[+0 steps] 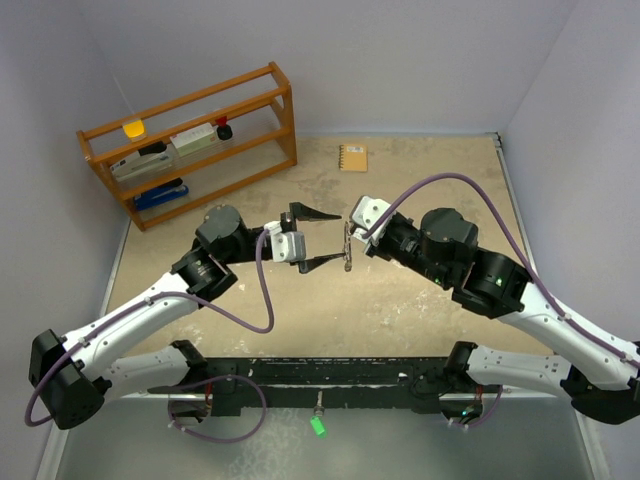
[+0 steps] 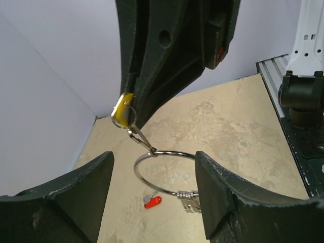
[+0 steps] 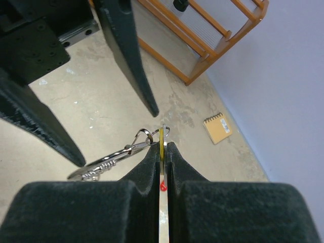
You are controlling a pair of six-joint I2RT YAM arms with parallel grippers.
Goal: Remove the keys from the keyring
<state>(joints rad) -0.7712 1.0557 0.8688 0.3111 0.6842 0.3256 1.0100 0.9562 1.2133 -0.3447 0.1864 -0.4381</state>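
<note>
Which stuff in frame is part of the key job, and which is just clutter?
Job:
- keyring
- yellow tag, clamped in the right gripper
- silver keys on the ring
- red key below the ring
- left gripper, open

Lying about:
- tan notebook
- wooden rack with oddments on its shelves

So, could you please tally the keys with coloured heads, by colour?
yellow key: 1
red key: 1
Total: 2
</note>
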